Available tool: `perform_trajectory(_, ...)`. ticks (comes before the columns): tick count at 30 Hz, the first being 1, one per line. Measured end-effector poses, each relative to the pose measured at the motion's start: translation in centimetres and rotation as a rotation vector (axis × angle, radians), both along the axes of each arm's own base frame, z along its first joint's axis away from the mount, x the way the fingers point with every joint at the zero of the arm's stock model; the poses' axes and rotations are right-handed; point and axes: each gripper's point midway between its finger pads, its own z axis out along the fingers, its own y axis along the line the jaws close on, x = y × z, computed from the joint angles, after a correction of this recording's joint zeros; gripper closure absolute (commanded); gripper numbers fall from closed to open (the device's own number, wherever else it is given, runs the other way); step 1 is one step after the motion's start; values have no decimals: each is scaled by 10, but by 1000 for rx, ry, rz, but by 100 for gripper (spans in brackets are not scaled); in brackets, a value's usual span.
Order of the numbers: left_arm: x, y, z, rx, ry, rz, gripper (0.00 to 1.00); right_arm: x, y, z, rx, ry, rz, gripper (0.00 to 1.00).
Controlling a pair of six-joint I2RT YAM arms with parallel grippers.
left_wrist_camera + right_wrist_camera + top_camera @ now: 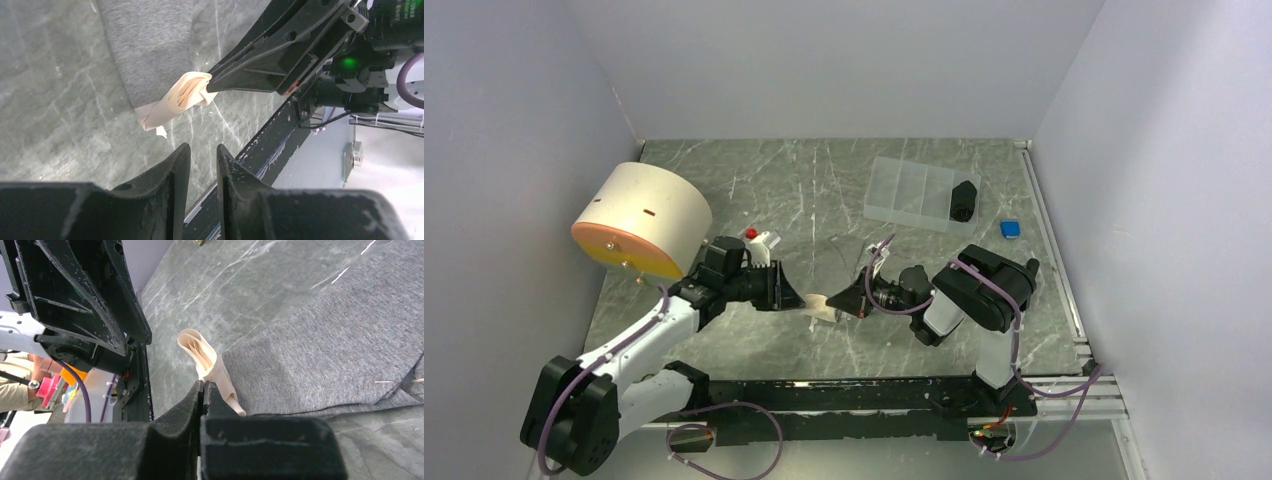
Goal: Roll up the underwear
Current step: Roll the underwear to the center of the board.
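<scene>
The underwear is grey fabric (150,45) lying flat on the marble table, with a cream waistband (187,92) bunched into a folded loop at its near edge. In the right wrist view the grey fabric (340,345) spreads to the right and the cream waistband (202,352) stands up in front of my right gripper (204,385), which is shut on the band's lower end. From above, the cream waistband (819,305) sits between both grippers. My left gripper (203,150) hovers just short of the band, its jaws a narrow gap apart with nothing between them.
A large cream drum with an orange face (639,220) stands at the left. A clear compartment box (909,190) with a black item (964,200) sits at the back right, a blue object (1010,229) beside it. A red object lies behind the left gripper.
</scene>
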Motion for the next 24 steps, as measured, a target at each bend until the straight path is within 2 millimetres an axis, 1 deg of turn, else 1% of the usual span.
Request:
perform_trajectory(5, 0, -15, -4, -23, -4, -60, 72, 0, 0, -1, 1, 9, -1, 100)
perform_trajectory(11, -4, -31, -20, 1, 18, -119, 73, -1, -5, -13, -19, 50, -18, 100)
perform_trajectory(17, 8, -35, -35, 34, 15, -101, 75, -3, -9, -22, -34, 80, -26, 100)
perform_trajectory(21, 16, -39, -43, 58, 8, -103, 76, -3, -9, -23, -36, 82, -27, 99)
perform_trajectory(24, 20, -41, -48, 71, 5, -106, 77, -3, -10, -23, -37, 83, -28, 97)
